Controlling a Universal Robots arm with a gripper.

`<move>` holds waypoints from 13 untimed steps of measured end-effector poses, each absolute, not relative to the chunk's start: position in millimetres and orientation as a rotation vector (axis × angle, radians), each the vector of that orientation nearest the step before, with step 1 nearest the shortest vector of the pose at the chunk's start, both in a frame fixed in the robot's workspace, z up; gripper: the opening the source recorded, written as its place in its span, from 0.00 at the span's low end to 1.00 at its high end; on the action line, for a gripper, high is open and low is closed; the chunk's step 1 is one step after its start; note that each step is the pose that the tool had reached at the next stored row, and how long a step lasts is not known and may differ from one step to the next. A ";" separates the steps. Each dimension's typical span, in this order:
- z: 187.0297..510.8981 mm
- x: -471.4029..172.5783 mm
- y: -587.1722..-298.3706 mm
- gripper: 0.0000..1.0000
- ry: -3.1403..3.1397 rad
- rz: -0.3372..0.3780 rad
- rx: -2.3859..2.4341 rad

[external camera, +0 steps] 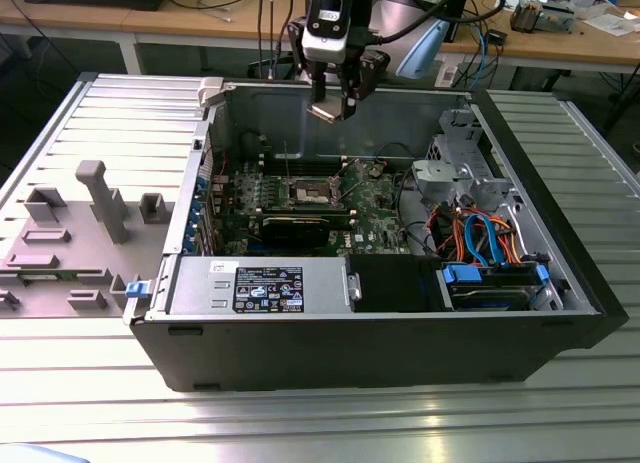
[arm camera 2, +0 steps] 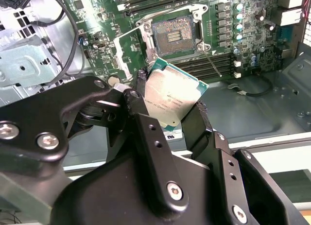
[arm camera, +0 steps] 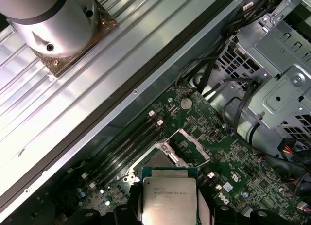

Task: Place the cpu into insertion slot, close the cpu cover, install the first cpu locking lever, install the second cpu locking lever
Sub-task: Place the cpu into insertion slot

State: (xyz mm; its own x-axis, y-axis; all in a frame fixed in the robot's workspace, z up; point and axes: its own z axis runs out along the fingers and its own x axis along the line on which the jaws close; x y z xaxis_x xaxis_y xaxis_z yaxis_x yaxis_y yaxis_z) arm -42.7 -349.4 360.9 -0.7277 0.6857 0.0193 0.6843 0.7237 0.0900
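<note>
1. In the exterior view, the pincer (external camera: 336,107) hung above the open computer case (external camera: 380,343), which lay on the ribbed metal desk (external camera: 300,423).
2. The pincer was clamped on the cpu (arm camera 2: 174,94). In the second wrist view its black fingers (arm camera 2: 197,120) pressed on two opposite edges of the chip, and the silver-grey top faced the camera.
3. The cpu was in the air over the green board (arm camera 2: 102,25) and did not touch it. It was near the insertion slot (arm camera 2: 173,34) but not inside it.
4. The insertion slot was uncovered, with its dark centre and metal rim in plain sight.
5. In the first wrist view, the cpu cover (arm camera: 187,146) stood swung up beside the slot, so its window was not over the slot.
6. A thin metal lever (arm camera 2: 212,63) stuck out at a slant just beside the slot.
7. In the exterior view, a long black graphics card (external camera: 300,226) lay on the board near the slot, on the side towards the camera.
</note>
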 end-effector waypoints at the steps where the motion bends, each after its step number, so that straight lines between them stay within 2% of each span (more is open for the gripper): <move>1: 360.9 -42.7 -349.4 0.54 2.899 0.142 1.160; 13: 360.6 -42.7 -349.4 0.54 2.848 0.141 1.272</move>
